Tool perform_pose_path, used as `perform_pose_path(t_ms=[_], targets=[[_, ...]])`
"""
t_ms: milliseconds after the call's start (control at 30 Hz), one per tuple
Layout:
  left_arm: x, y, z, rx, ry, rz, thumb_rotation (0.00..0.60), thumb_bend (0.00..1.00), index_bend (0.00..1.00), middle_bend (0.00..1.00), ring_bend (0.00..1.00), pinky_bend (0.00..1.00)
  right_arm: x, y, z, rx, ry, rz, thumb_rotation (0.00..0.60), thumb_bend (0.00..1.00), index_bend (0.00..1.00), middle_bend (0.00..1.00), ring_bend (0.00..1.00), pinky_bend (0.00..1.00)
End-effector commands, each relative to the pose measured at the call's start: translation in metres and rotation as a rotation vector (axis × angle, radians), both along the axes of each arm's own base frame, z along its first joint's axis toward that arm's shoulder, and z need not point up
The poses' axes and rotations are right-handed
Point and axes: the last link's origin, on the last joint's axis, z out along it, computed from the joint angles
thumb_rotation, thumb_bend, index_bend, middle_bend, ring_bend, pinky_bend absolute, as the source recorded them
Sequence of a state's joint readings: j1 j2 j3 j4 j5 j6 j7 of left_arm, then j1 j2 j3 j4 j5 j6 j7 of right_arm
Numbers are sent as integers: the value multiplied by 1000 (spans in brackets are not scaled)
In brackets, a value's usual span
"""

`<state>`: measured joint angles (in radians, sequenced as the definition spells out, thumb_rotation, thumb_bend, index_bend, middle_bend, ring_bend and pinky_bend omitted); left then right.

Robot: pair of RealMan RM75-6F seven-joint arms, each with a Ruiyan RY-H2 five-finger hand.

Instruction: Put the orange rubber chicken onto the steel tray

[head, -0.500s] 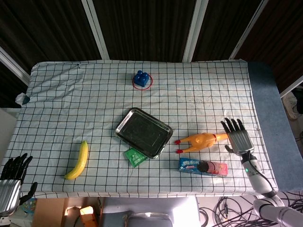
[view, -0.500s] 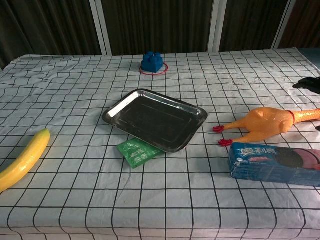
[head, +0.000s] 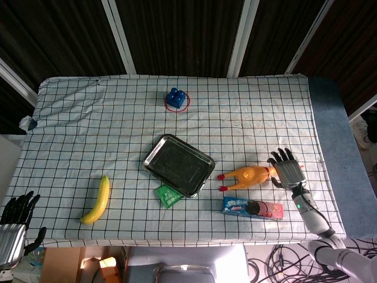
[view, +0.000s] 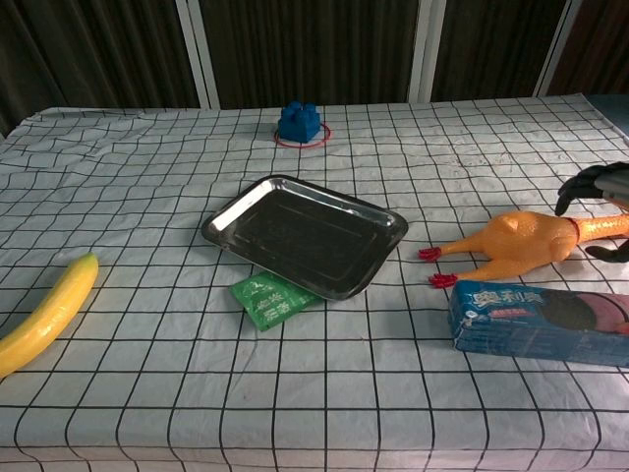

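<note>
right hand (head: 287, 171) spread open over rubber chicken (head: 250, 175) neck, not yet gripped | steel tray (head: 178, 165) left unobstructed for placement | left hand (head: 16, 212) open, parked off tabletop

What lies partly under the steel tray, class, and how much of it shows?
A green packet pokes out from beneath the near edge of the steel tray. Its front part and some print are visible; the part tucked under the tray is hidden.

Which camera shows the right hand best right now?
The head view: the whole right hand shows at the rubber chicken's neck end. The chest view catches only its dark fingertips at the frame edge.
</note>
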<state>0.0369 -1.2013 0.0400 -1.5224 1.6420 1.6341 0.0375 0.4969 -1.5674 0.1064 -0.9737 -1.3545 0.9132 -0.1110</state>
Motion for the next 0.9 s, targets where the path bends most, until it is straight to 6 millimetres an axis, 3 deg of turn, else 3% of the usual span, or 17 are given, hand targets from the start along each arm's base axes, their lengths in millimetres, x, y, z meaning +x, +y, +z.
perform_pose_path(t_ms=[33, 267, 433, 533, 633, 900], targets=[[0, -1, 0, -1, 3, 1, 600, 372, 0, 0, 0, 0, 5, -2, -5, -14, -2, 13, 600, 307, 403, 197, 87, 139], [-2, -2, 0, -7, -13, 1, 600, 372, 0, 0, 0, 0, 10, -1, -10, -68, -21, 51, 600, 322, 692, 406, 273, 348], [-1, -3, 1, -4, -18, -5, 600, 372, 0, 0, 0, 0, 16, 3, -8, -104, -1, 128, 600, 377, 894, 596, 554, 594], [-1, -3, 1, -3, -20, -8, 600, 374, 0, 0, 0, 0, 21, 7, -7, -108, -7, 193, 600, 446, 952, 684, 699, 732], [-2, -4, 1, -4, -17, -1, 600, 377, 0, 0, 0, 0, 25, 12, -2, -117, -39, 255, 600, 493, 980, 741, 755, 786], [0, -9, 3, -2, -20, -10, 600, 379, 0, 0, 0, 0, 31, 29, 26, -108, -70, 361, 600, 526, 990, 753, 764, 797]])
